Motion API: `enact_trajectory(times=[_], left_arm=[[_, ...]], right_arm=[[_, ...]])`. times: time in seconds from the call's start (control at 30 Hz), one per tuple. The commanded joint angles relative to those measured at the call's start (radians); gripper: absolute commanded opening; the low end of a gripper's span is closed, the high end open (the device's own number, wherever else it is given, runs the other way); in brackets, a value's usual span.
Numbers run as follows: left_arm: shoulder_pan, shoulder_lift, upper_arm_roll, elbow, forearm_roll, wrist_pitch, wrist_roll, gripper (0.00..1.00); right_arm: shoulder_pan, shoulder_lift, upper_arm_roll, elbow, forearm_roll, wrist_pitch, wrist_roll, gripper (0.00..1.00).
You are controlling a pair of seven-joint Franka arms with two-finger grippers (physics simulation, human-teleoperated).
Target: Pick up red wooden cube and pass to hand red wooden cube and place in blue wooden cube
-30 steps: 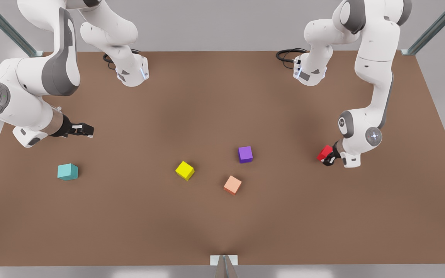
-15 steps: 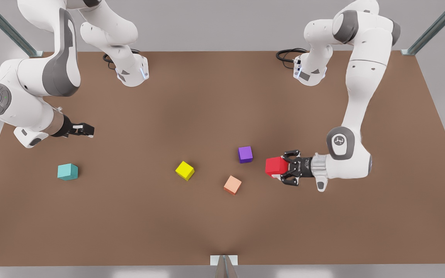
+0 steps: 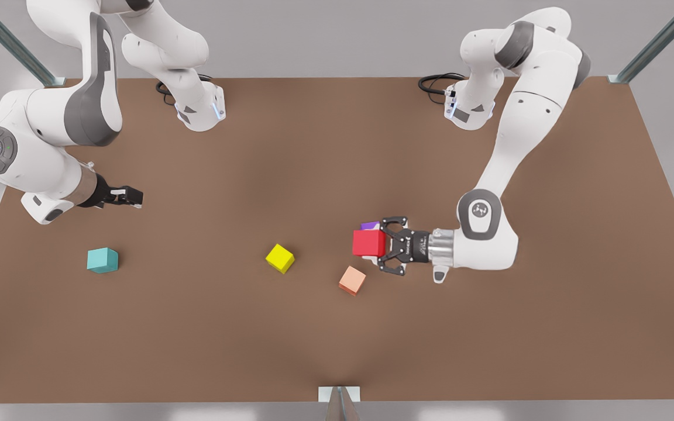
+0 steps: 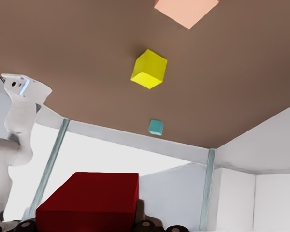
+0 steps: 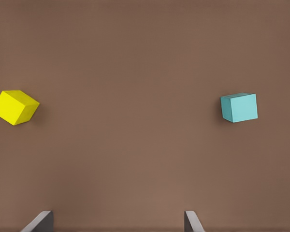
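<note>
Gripping the red wooden cube [image 3: 368, 242] above the counter [image 3: 337, 339], the left claw [image 3: 385, 244] hangs just beside the purple cube [image 3: 370, 225], near the salmon cube [image 3: 352, 280]. Right claw [image 3: 136, 197] waits spread, well apart, near the blue wooden cube [image 3: 102, 260]; bare counter lies between, save the yellow cube [image 3: 279, 258].
</note>
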State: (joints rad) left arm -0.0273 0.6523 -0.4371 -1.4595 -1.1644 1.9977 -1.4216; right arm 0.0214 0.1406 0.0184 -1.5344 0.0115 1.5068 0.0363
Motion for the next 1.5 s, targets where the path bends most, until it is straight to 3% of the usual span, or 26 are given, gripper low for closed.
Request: enact_trajectory(times=[0.0, 0.13, 0.37, 0.5, 0.77, 0.87, 1.13, 1.47], left_arm=[[-0.006, 0.010, -0.018, 0.004, -0.009, -0.027, -0.158, 0.62], [-0.017, 0.090, -0.042, 0.103, -0.009, -0.017, -0.119, 0.62], [-0.014, 0.092, -0.042, 0.110, -0.008, -0.065, 0.061, 0.62], [-0.014, 0.093, -0.042, 0.110, -0.008, -0.079, 0.087, 0.62], [-0.011, 0.096, -0.045, 0.108, -0.011, -0.128, 0.297, 0.62], [-0.010, 0.098, -0.048, 0.110, -0.015, -0.131, 0.325, 0.62], [-0.008, 0.096, -0.048, 0.110, -0.015, -0.135, 0.323, 0.62], [-0.006, 0.098, -0.048, 0.108, -0.014, -0.139, 0.323, 0.63]], right_arm=[[0.000, -0.001, 0.000, 0.000, 0.001, 0.000, -0.007, 1.00], [0.000, -0.001, 0.000, 0.000, 0.001, 0.000, -0.007, 1.00], [0.002, 0.000, 0.002, -0.001, 0.001, -0.002, -0.009, 1.00], [-0.005, 0.226, -0.009, 0.180, 0.327, 0.038, 0.011, 1.00], [0.072, 0.450, 0.017, 0.208, 1.022, 0.374, 0.071, 1.00], [0.115, 0.444, 0.018, 0.178, 1.096, 0.440, 0.063, 1.00], [0.270, 0.182, 0.020, -0.210, 1.372, 0.717, -0.046, 1.00], [0.407, 0.129, 0.025, -0.289, 1.565, 0.905, -0.136, 1.00]])
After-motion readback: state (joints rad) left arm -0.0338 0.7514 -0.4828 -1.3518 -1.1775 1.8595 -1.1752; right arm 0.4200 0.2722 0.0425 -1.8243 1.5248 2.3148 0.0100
